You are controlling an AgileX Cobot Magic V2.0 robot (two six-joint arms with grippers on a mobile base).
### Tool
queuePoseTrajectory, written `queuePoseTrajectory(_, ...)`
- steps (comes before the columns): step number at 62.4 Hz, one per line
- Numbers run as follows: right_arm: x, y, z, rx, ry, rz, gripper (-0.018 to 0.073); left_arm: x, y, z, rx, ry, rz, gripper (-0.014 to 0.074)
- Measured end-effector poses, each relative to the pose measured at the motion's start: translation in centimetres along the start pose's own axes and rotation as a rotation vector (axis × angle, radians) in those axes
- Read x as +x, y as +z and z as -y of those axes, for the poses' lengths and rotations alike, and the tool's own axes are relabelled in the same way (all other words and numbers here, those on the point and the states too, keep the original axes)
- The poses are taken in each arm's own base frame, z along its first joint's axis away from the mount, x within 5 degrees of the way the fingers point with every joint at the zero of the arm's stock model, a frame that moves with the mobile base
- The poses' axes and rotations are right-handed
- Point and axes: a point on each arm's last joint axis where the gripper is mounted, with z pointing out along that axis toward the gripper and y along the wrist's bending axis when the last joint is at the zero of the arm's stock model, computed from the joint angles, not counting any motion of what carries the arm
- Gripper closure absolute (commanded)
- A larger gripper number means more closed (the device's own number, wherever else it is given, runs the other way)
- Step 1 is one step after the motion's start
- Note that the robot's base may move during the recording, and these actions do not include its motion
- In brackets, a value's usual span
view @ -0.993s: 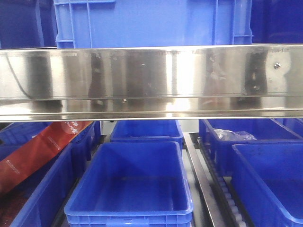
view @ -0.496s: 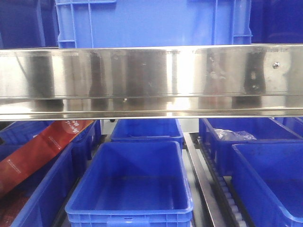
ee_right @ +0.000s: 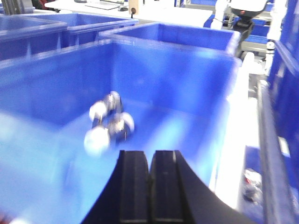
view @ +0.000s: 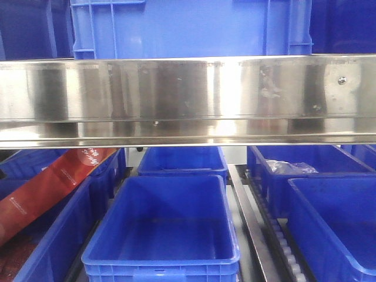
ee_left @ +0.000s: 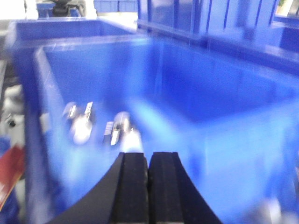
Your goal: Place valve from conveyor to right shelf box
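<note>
Blurred silvery valve (ee_right: 108, 125) in blue box (ee_right: 187, 65); both tools (ee_left: 148, 186) (ee_right: 150, 186) closed, empty.

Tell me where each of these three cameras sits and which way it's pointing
Front view: faces the steel shelf rail and blue bins below; no robot body shows.
Left wrist: looks past the shut left hand into a blue bin holding blurred metal parts.
Right wrist: looks past the shut right hand into a bin with metal parts.
Both wrist views share blur, closed fingers, bin interiors.
</note>
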Motion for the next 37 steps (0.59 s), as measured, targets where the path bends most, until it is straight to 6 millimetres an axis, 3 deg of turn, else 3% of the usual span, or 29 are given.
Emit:
queuePoseTrajectory(11,1.9,-4.2,0.2,0.014,0.000,0.063,0.0727,3.5,-4.5,-0.3,-0.017,0.000,0.047,0.0707)
queuePoseTrajectory(21,4.4,-6.3,0.6,0.042,0.004,0.054,0.0727,6.3,-7.8,-1.5,-0.086,-0.017,0.068,0.0707)
queuePoseTrajectory(29,5.7,-7.8,0.6,0.046,0.004,0.059,0.0727,7.6,-10.1,-2.1,-0.147,-0.022,0.114,0.0707)
queuePoseTrajectory(37,5.4,-9.5,0.5,0.042,0.002,0.107,0.0727,8.1,-11.9,-2.4,-0.187,-0.022,0.169,0.0707)
